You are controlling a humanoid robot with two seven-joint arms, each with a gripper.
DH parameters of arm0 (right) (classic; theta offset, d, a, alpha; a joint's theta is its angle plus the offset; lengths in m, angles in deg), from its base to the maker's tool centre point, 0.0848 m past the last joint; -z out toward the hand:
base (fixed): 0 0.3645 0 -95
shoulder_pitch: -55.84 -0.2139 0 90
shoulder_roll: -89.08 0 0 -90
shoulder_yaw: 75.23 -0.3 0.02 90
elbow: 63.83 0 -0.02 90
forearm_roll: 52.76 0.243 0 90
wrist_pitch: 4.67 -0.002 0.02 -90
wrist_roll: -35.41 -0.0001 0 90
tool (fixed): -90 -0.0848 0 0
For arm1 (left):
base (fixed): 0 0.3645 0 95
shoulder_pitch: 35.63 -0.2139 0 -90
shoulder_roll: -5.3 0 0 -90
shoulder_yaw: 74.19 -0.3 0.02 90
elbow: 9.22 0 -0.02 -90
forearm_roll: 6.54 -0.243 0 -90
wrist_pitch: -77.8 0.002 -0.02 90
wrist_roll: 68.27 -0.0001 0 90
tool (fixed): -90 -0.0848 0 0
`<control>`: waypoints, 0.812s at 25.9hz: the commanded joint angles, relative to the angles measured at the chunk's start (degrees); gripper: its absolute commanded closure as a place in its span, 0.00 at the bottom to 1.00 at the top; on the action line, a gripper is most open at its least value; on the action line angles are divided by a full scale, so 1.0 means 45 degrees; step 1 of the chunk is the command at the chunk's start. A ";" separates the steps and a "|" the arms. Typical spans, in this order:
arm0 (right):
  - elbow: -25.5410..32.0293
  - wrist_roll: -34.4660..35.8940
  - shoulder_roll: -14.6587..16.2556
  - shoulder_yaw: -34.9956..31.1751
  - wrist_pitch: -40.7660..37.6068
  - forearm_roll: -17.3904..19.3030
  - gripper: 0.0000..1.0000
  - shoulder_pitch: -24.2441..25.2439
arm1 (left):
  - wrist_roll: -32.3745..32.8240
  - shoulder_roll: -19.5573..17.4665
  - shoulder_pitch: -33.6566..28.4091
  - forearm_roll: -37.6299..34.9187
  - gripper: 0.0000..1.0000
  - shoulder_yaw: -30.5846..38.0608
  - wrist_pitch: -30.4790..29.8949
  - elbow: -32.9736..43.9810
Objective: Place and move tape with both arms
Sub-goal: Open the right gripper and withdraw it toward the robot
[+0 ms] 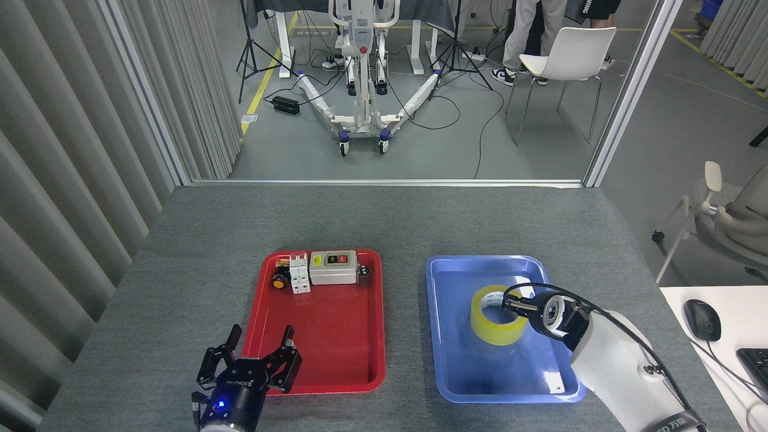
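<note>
The tape [489, 329], a wide yellow roll with a white core, is in the blue tray [480, 375], its hole facing up and it rests on the tray floor. My right gripper [515, 304] reaches in from the right and is shut on the roll's right rim, with one finger inside the core. My left gripper [255, 354] is open with its black fingers spread. It hovers at the near left corner of the red tray [336, 342] and holds nothing.
At the red tray's far end sit a grey switch box [333, 267], white breakers [299, 273] and a small orange-and-black button [278, 281]. A white desk with a mouse [702, 318] adjoins the table on the right. A white chair [570, 57] and a person's legs are beyond.
</note>
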 commanded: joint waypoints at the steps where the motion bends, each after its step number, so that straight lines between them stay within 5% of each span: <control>1: 0.1210 0.0832 0.0326 -0.0033 -0.0272 -0.0337 0.34 0.0358 | -0.0142 -0.0365 -0.0002 0.0444 0.00 0.0023 -0.0227 0.0069; 5: 0.2518 0.1418 0.1087 -0.0598 -0.0545 -0.1137 0.28 0.0865 | -0.0181 -0.0365 0.0038 0.0464 0.00 0.0082 -0.0129 0.0069; 8: 0.3905 0.2199 0.0951 -0.3313 -0.1951 -0.3714 0.25 0.2681 | -0.0181 -0.0365 0.0077 0.0464 0.00 0.0375 -0.0129 0.0069; 13: 0.6581 0.4700 -0.0885 -0.7708 -0.5526 -0.7974 0.17 0.6158 | -0.0181 -0.0365 0.0194 0.0464 0.00 0.0472 -0.0149 0.0069; 18: 0.8104 0.8019 -0.1530 -0.8177 -0.5780 -0.8403 0.03 0.8209 | -0.0181 -0.0365 0.0213 0.0464 0.00 0.0726 -0.0149 0.0069; 21: 0.8808 0.8274 -0.1491 -0.8158 -0.5565 -0.8384 0.01 0.9147 | -0.0181 -0.0365 0.0213 0.0464 0.00 0.0765 -0.0149 0.0088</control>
